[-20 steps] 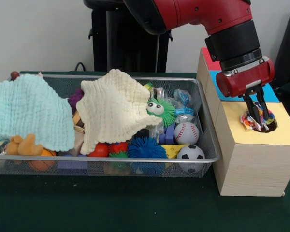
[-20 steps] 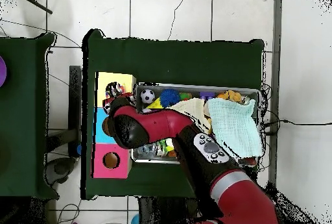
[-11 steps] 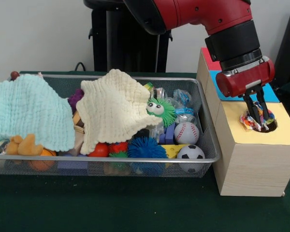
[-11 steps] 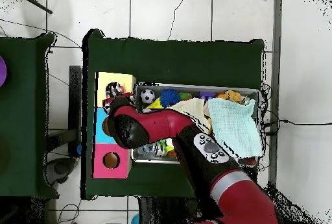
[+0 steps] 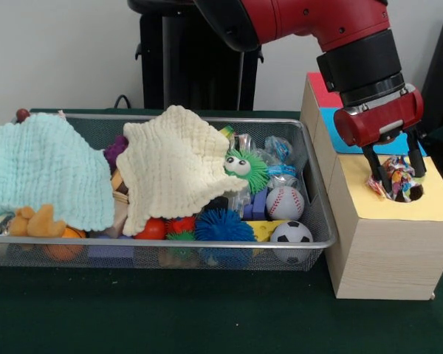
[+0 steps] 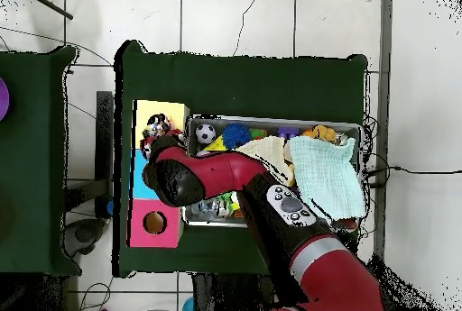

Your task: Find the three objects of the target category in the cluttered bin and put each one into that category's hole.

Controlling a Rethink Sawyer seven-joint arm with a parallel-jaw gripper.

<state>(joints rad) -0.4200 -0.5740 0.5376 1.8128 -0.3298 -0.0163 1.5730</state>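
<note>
The gripper (image 5: pixel 395 175) hangs over the yellow section of the wooden box (image 5: pixel 387 243), right above the dark round hole (image 5: pixel 407 193) in its top; its two black fingers (image 5: pixel 374 174) stand apart, one on each side of a crinkly multicoloured wrapped object (image 5: pixel 399 177) that sits at the mouth of the hole, between the fingers, and whether the fingers still touch it cannot be told. The box stands just right of the wire mesh bin (image 5: pixel 321 214), with a blue section and a red section lying farther back along its top. In the bin, a pale yellow cloth (image 5: pixel 173 166) covers the middle and a light green cloth (image 5: pixel 48 169) drapes over the left end. At the right end, uncovered, lie a green fuzzy toy with big eyes (image 5: pixel 244 168), a baseball (image 5: pixel 285 203), a small soccer ball (image 5: pixel 291 233) at the near rim, a blue spiky ball (image 5: pixel 221 226) left of it, and clear plastic-wrapped items (image 5: pixel 279 156) toward the far right corner. An orange plush toy (image 5: pixel 35 221) peeks out under the green cloth at the near left. From overhead, the red arm (image 6: pixel 226 177) crosses the bin to reach the box's yellow end
</note>
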